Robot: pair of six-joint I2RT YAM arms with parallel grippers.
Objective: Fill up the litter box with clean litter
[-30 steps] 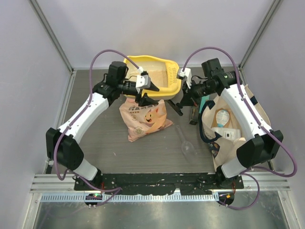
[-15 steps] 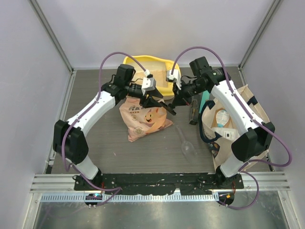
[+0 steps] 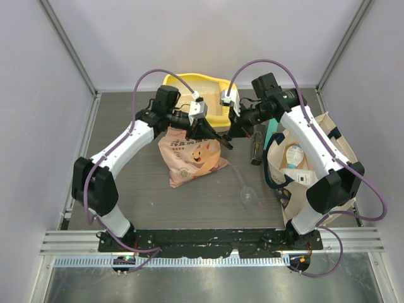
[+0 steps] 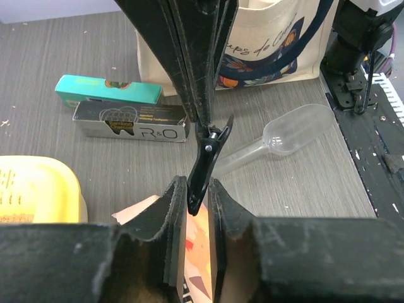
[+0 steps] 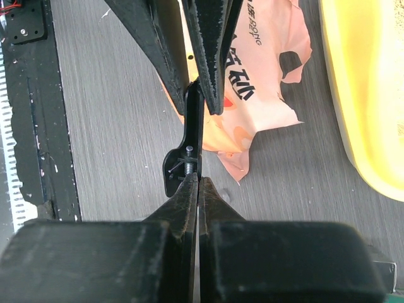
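The yellow litter box [image 3: 183,81] stands at the back, its corner also in the left wrist view [image 4: 31,189] and its rim in the right wrist view [image 5: 366,95]. The peach-orange bag of clean litter [image 3: 189,158] lies in front of it [image 5: 265,82]. Both grippers meet above the bag's top edge. My right gripper [image 3: 230,134] [image 5: 197,180] is shut on one end of a black spring clip [image 5: 183,164]. My left gripper [image 3: 213,134] [image 4: 192,186] has its jaws closed in on the clip's other tip [image 4: 208,158], with the bag [image 4: 199,252] showing below between them.
A cream canvas tote [image 3: 303,164] [image 4: 265,38] stands at the right. A dark box [image 3: 256,148] [image 4: 129,123] and a teal box [image 4: 107,90] lie beside it. A clear plastic scoop [image 3: 247,192] [image 4: 297,129] lies on the table to the right of the bag.
Both arms swung inward and met above the bag. The left jaws have narrowed from wide apart onto the clip's tip. The right gripper stayed shut on the clip.
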